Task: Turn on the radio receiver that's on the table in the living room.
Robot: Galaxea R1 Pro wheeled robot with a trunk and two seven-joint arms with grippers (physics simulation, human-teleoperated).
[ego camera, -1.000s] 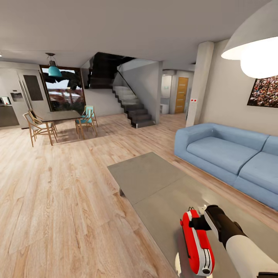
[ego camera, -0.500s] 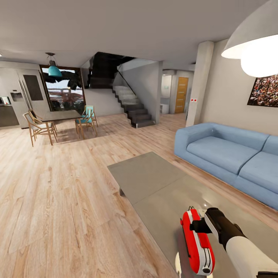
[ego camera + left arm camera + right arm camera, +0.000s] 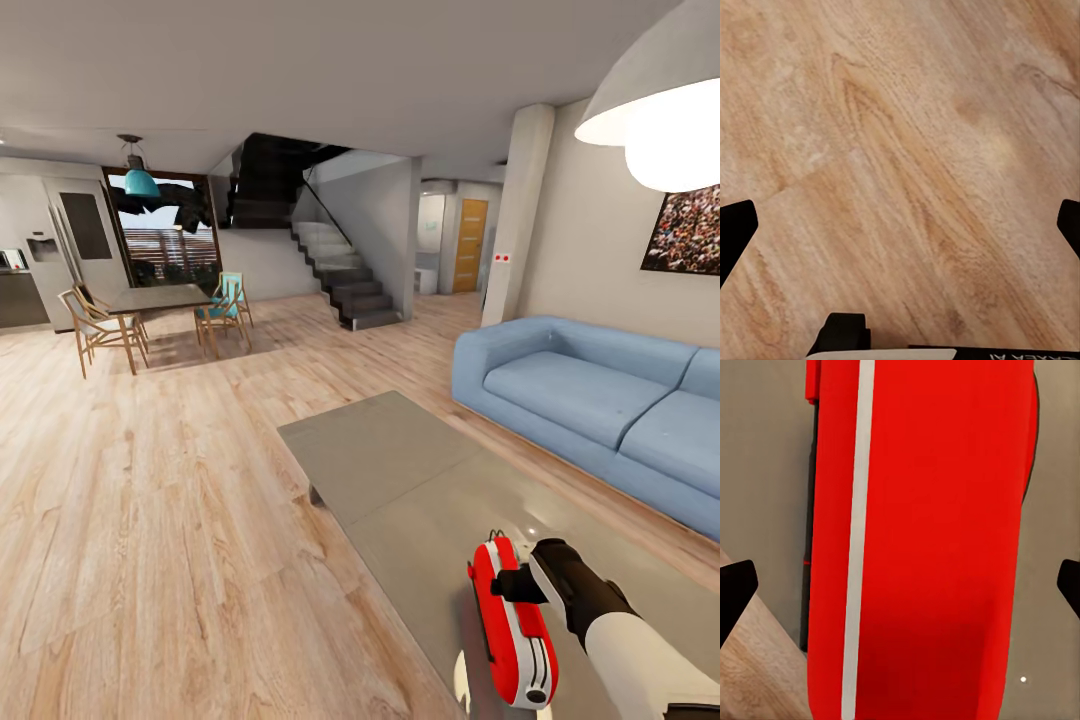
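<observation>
Radio receiver (image 3: 512, 635) stands near the table (image 3: 400, 470) edge at lower right of the head view, right gripper (image 3: 508, 585) apparently touching it, fingers spread, so a push could tip it floorward.

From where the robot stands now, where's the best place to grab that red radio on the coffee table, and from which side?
Probably across the narrow red body of the radio receiver, coming from above, where the right gripper is. It lies long and slim near the coffee table edge, and the open fingers stand wider than it.
</observation>
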